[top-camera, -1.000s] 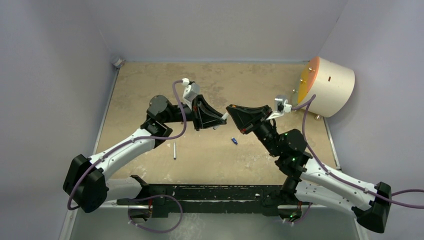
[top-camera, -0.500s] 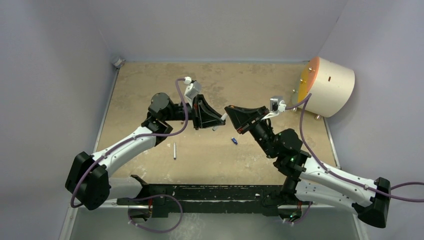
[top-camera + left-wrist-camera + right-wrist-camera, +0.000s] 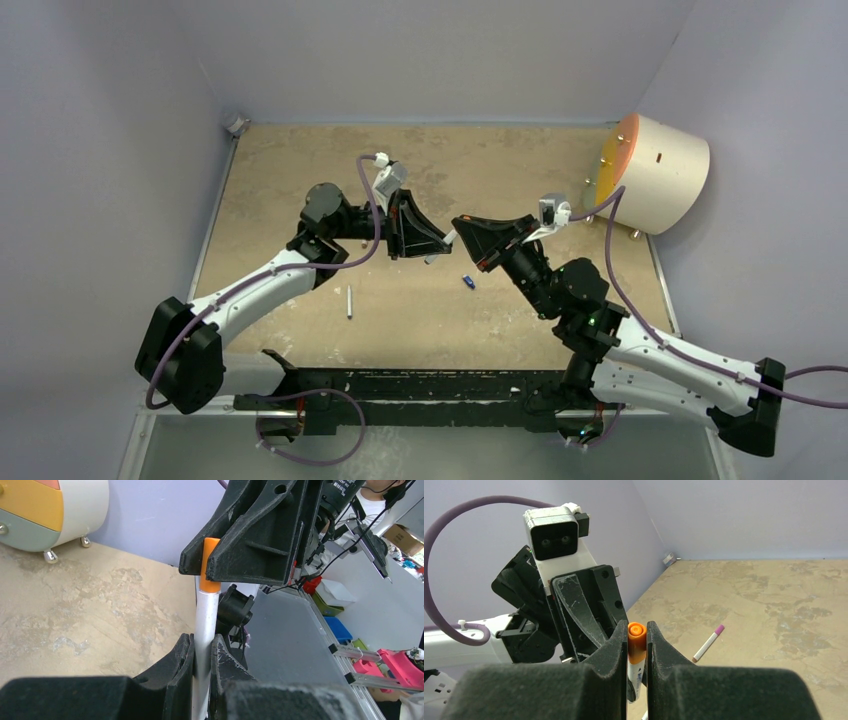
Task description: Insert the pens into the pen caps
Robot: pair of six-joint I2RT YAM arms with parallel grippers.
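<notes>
White pen [image 3: 205, 620] is in air over middle of table [image 3: 300, 170], its end in the orange cap [image 3: 636, 646]. L gripper [image 3: 203, 647] pinches the pen, R gripper [image 3: 636, 630] pinches the cap. Lying on table: blue cap [image 3: 467, 282], 2nd pen [image 3: 349, 301], also pen w/ pink cap [image 3: 707, 645]

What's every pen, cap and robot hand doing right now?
left gripper: shut on thin white pen
right gripper: shut on stubby orange cap
thin white pen: held above the table
stubby orange cap: on that pen's tip
small blue cap: loose on the table
second white pen: on the table, pink-capped
</notes>
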